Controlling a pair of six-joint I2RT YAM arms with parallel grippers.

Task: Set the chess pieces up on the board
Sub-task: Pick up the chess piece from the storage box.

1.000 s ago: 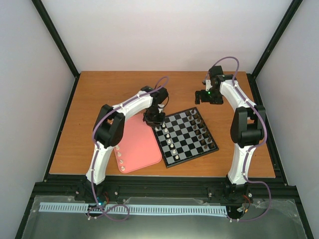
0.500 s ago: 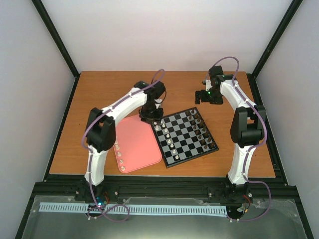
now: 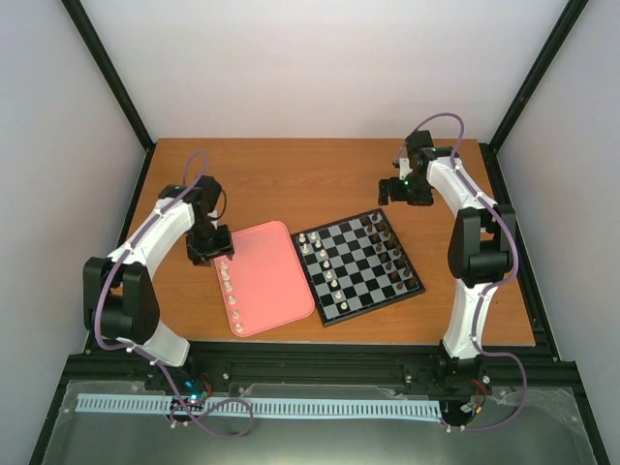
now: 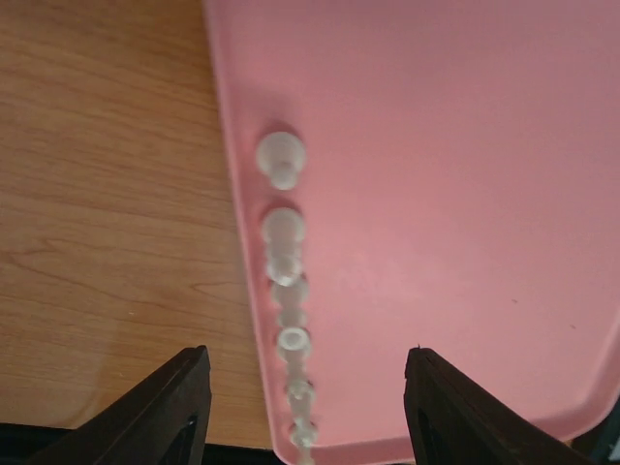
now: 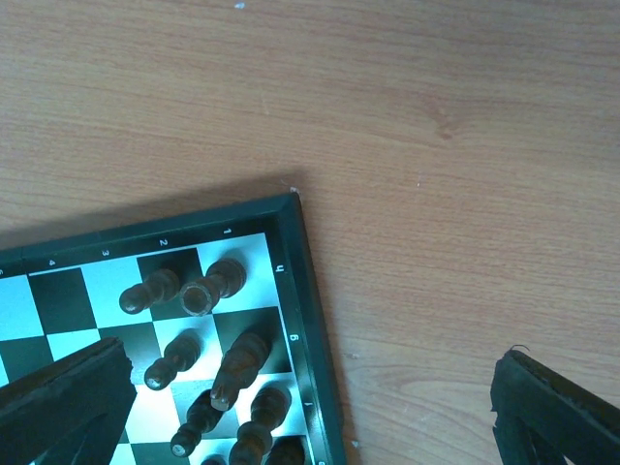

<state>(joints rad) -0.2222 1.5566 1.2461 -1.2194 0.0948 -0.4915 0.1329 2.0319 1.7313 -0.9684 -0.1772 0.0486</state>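
Setup partly done: about six chess pieces (image 4: 282, 160) are left along the pink tray's (image 3: 281, 281) left edge.
Others are already stood on the board (image 3: 360, 266), just right of the tray. Over the row the left hand (image 3: 214, 252) is held spread and empty; the right hand (image 3: 407, 190), far right of the tray, is spread too.

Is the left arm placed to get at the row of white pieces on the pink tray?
Probably yes: the left gripper hovers open over the chess pieces along the tray edge, nothing between.

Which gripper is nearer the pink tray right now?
Left. The left gripper hangs over the pink tray at its left edge; the right gripper is beyond the board.
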